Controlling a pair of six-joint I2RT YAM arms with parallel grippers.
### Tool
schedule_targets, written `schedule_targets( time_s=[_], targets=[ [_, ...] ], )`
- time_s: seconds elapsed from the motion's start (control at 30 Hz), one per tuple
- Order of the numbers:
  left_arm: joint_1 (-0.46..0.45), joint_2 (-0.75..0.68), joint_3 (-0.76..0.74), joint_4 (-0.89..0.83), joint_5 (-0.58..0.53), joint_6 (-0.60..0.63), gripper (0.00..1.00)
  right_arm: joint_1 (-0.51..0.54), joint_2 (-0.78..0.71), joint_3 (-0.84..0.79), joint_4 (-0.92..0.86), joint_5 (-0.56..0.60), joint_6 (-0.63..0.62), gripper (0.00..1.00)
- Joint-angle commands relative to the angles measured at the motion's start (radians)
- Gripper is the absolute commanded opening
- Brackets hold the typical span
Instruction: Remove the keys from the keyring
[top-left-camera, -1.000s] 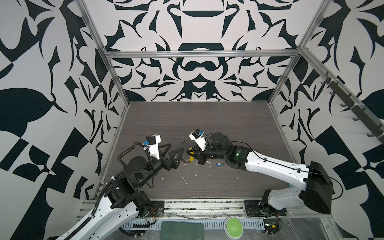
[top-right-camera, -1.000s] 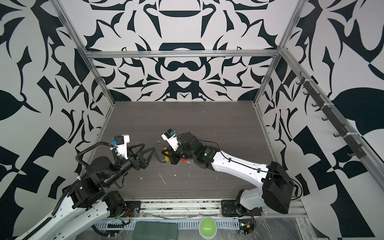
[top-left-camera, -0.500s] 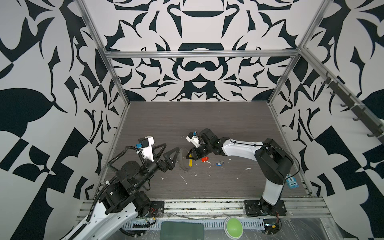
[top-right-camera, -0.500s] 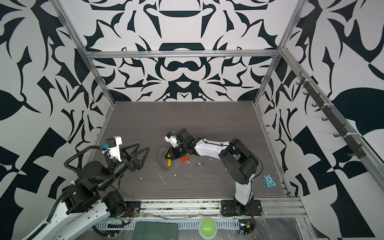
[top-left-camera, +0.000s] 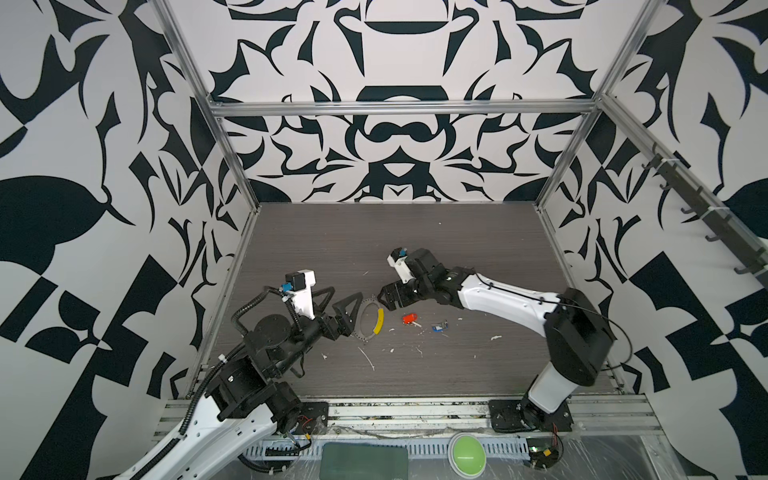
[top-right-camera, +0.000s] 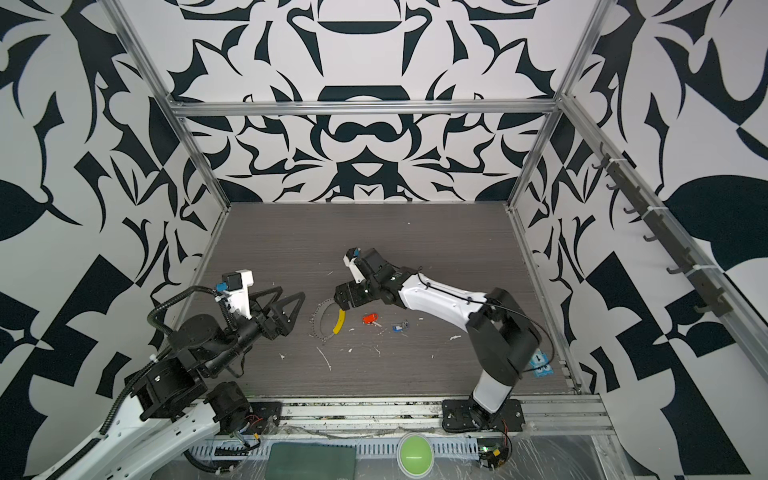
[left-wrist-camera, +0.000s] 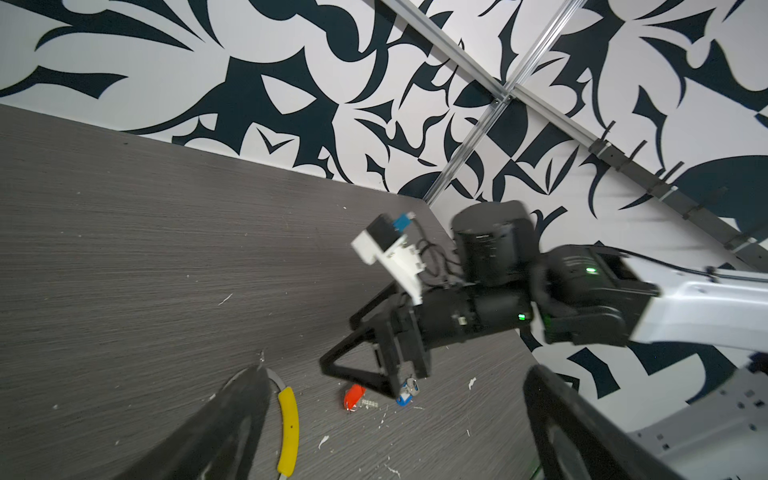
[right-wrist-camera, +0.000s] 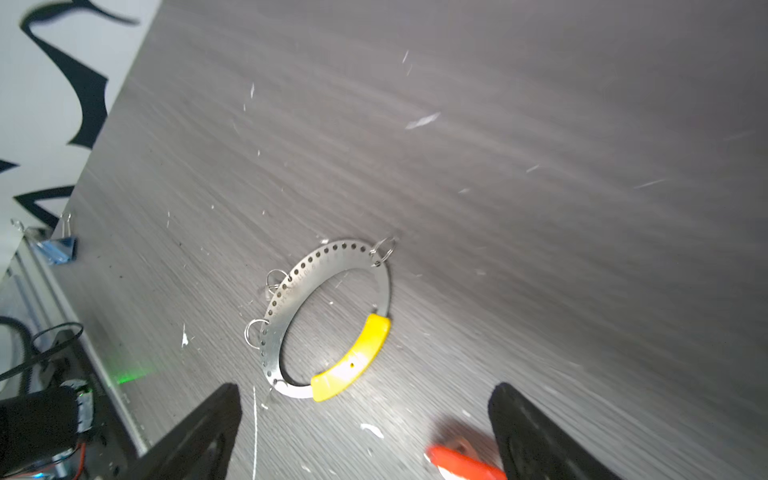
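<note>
On table (top-left-camera: 374, 249) beside the keyring (top-left-camera: 378, 322): red key (top-left-camera: 409, 318), blue key (top-left-camera: 437, 328)

Red key (top-left-camera: 409, 318) and blue key (top-left-camera: 437, 328) lie beside the keyring (top-left-camera: 378, 322).

Robot lab test cell, patterned walls (top-left-camera: 395, 50), aluminium frame (top-left-camera: 399, 109), grey wood-grain tabletop (top-left-camera: 374, 241), 2 white robot arms (top-left-camera: 511, 307)
</note>
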Motion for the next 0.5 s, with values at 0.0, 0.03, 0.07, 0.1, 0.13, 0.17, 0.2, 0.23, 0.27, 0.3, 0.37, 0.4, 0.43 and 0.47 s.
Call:
schedule_targets(
  time_s=[0.0, 0.03, 0.07, 0.1, 0.13, 0.17, 0.2, 0.23, 0.27, 0.3, 0.37, 0.4, 0.43, 0.47],
  targets=[
    [-0.003, 0.057, 0.06, -0.013, -0.079, 0.022, 0.99, 0.004, -0.167, -0.073, 0.061, 0.18, -0.022, 0.97],
    [-0.003, 0.091, 0.075, -0.017, -0.105, 0.031, 0.99, 0.005, -0.21, -0.099, 0.068, 0.21, -0.03, 0.97],
    [-0.003, 0.119, 0.091, -0.024, -0.127, 0.041, 0.99, 0.004, -0.247, -0.119, 0.073, 0.233, -0.039, 0.97],
    [-0.003, 0.156, 0.106, -0.028, -0.156, 0.056, 0.99, 0.004, -0.287, -0.143, 0.081, 0.255, -0.045, 0.97],
    [-0.003, 0.193, 0.118, -0.027, -0.182, 0.092, 0.99, 0.004, -0.325, -0.167, 0.089, 0.28, -0.046, 0.98],
    [-0.003, 0.222, 0.131, -0.031, -0.221, 0.107, 0.99, 0.004, -0.358, -0.187, 0.095, 0.305, -0.04, 0.98],
    [-0.002, 0.25, 0.14, -0.028, -0.279, 0.115, 0.99, 0.004, -0.395, -0.208, 0.101, 0.337, -0.03, 0.99],
    [0.006, 0.278, 0.145, -0.015, -0.34, 0.129, 0.99, 0.005, -0.432, -0.233, 0.114, 0.348, -0.03, 0.99],
    [0.023, 0.297, 0.149, -0.004, -0.37, 0.14, 0.99, 0.004, -0.463, -0.255, 0.126, 0.349, -0.044, 0.99],
    [0.057, 0.317, 0.152, 0.015, -0.375, 0.157, 0.99, 0.004, -0.498, -0.281, 0.134, 0.349, -0.074, 0.99],
    [0.155, 0.353, 0.146, 0.052, -0.353, 0.174, 0.99, 0.003, -0.556, -0.318, 0.133, 0.413, -0.095, 0.98],
    [0.22, 0.37, 0.136, 0.07, -0.336, 0.167, 0.99, 0.001, -0.577, -0.33, 0.125, 0.461, -0.097, 0.99],
    [0.284, 0.385, 0.123, 0.096, -0.314, 0.157, 0.99, 0.001, -0.592, -0.336, 0.111, 0.511, -0.094, 0.98],
    [0.335, 0.396, 0.112, 0.119, -0.303, 0.146, 0.99, 0.0, -0.601, -0.338, 0.098, 0.554, -0.081, 0.99]
  ],
)
